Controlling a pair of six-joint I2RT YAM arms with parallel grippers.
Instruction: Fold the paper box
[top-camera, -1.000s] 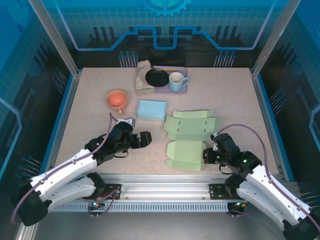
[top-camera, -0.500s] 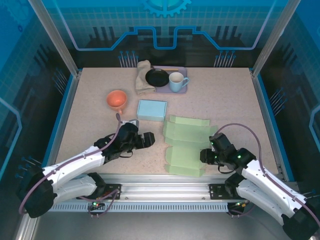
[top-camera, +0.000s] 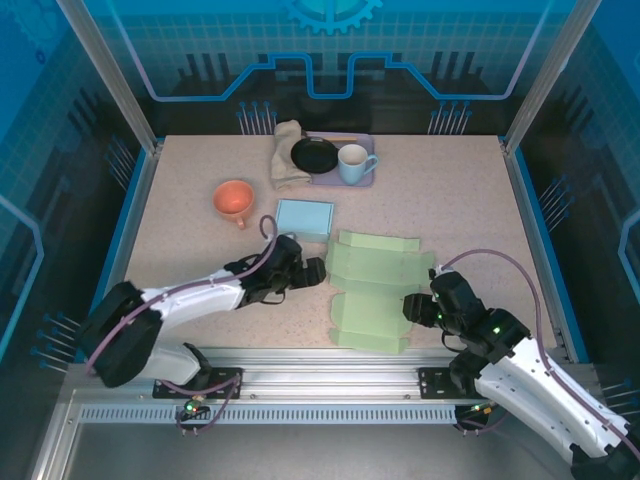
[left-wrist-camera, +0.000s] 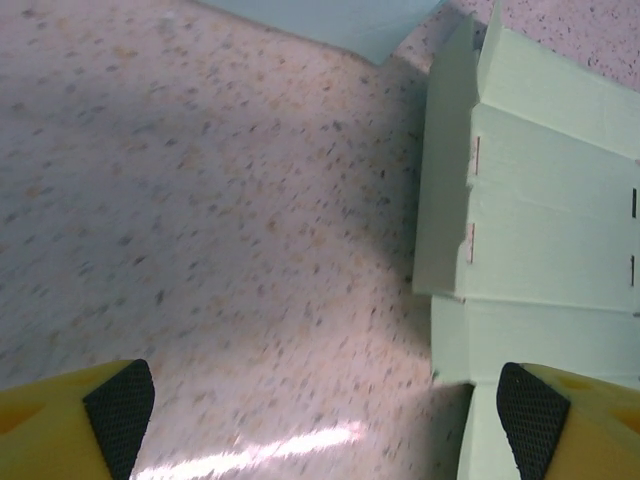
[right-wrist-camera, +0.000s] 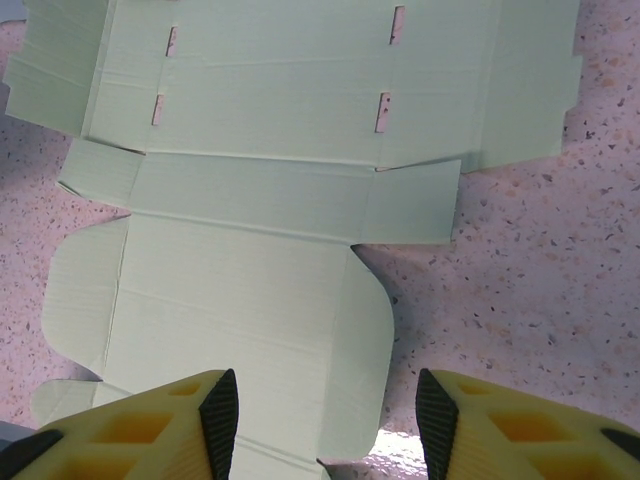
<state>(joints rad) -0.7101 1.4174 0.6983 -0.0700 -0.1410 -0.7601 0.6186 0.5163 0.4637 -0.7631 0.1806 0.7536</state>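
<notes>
The paper box (top-camera: 375, 285) is a pale green unfolded blank lying flat on the speckled table, right of centre. My left gripper (top-camera: 318, 272) is open just off the blank's left edge. In the left wrist view its black pads (left-wrist-camera: 120, 400) stand wide apart over bare table, with the paper box (left-wrist-camera: 550, 230) reaching in from the right. My right gripper (top-camera: 412, 310) is open at the blank's near right corner. In the right wrist view the right gripper (right-wrist-camera: 327, 420) straddles the rounded side flap of the paper box (right-wrist-camera: 270, 200) and grips nothing.
A light blue flat box (top-camera: 304, 219) lies just behind the blank's left side. An orange cup (top-camera: 233, 200) stands further left. At the back, a purple tray (top-camera: 368, 179) carries a black dish (top-camera: 314, 154) and a pale blue mug (top-camera: 353, 163), beside a beige cloth (top-camera: 287, 155).
My right gripper has opened and let go of the blank's right edge, and the blank has settled flatter. My left arm has reached right, up to the blank's left edge.
</notes>
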